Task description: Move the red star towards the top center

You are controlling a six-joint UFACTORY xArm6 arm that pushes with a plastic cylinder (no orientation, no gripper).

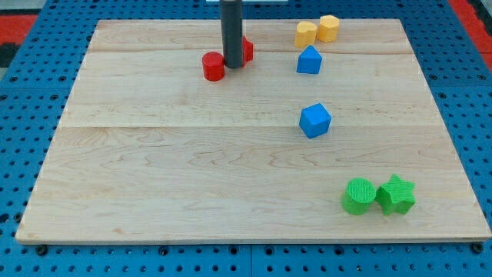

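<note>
My tip (233, 66) stands near the view's top centre, between two red blocks. The red star (247, 50) is just right of and behind the rod, partly hidden by it, and seems to touch it. A red cylinder (214, 66) lies just left of the tip, close against the rod.
Two yellow blocks (306, 34) (329, 28) sit at the top right, with a blue block (309, 60) below them. A blue cube (315, 120) lies right of centre. A green cylinder (358, 195) and a green star (396, 195) sit at the bottom right. The wooden board (154, 169) ends at blue pegboard.
</note>
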